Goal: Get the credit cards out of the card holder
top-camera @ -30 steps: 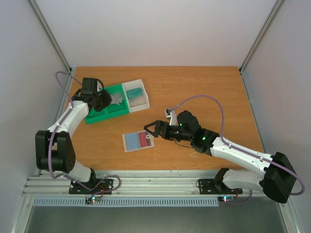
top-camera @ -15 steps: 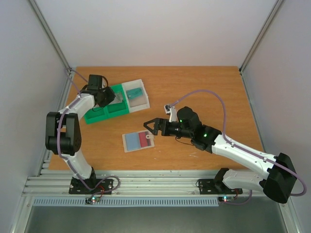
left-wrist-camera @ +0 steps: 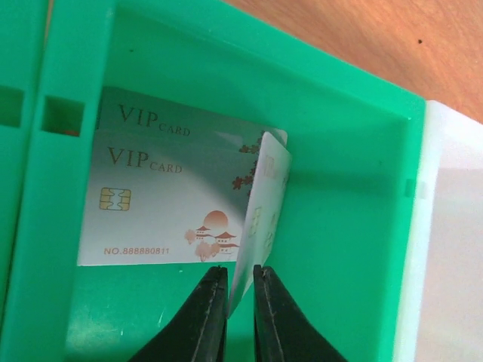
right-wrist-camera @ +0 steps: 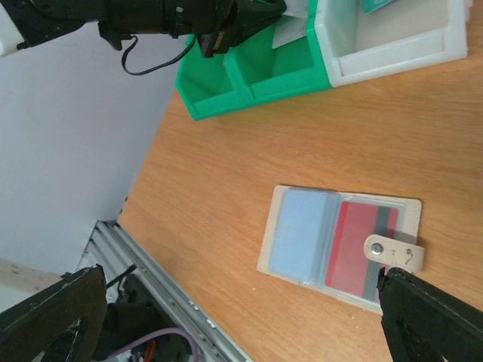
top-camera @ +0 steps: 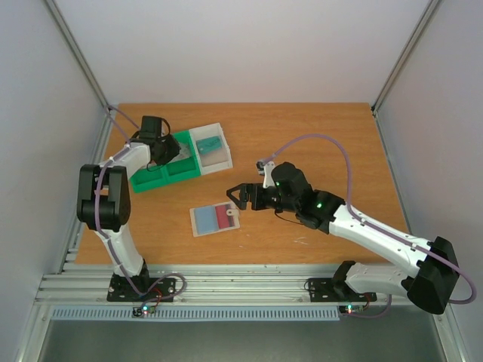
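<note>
Low in the left wrist view, the left gripper [left-wrist-camera: 238,270] flanks a white card [left-wrist-camera: 266,196] standing on edge in the green tray [left-wrist-camera: 332,113]; whether it pinches cannot be told. The card holder [top-camera: 215,219] lies open mid-frame on the wooden table [top-camera: 324,136], a red card [right-wrist-camera: 351,245] half hidden in its pocket, the right gripper [top-camera: 234,198] spread wide just right of it; white walls [top-camera: 226,45] around.

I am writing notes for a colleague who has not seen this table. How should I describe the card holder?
On the wooden table, look just nearer the arms than the green-and-white tray. The card holder lies there flat and open. Unlike the tray, it is cream, with a red card in one pocket and a small white tab on its edge.
</note>
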